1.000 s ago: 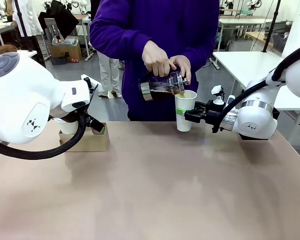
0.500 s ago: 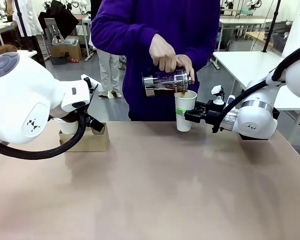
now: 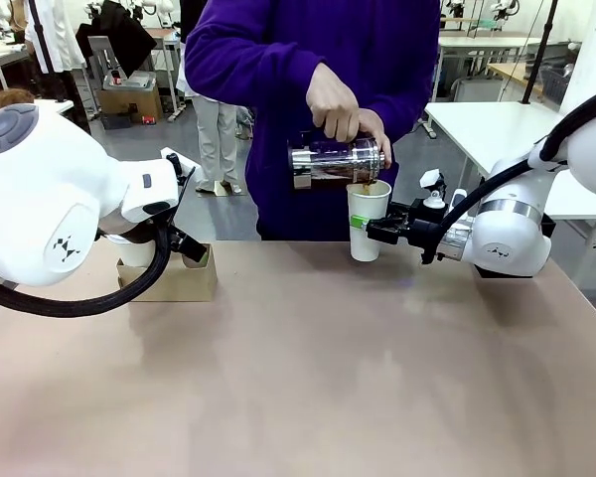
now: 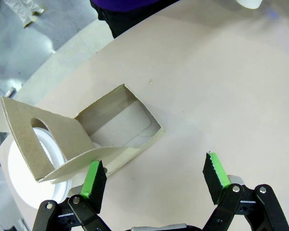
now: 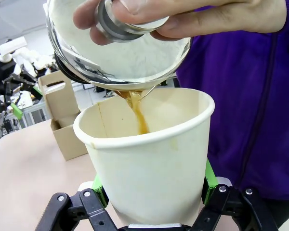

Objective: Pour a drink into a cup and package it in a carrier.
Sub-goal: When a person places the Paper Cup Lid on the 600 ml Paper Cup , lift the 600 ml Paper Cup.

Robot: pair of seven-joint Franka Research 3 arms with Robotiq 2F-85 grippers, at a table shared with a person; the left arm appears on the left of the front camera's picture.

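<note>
right gripper clamps cup | drink streams in from pot | left gripper spread by carrier

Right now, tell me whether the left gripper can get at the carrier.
Probably yes. The left gripper is open and hangs right by the carrier, with nothing between them. The person's hands are off at the cup, pouring.
</note>
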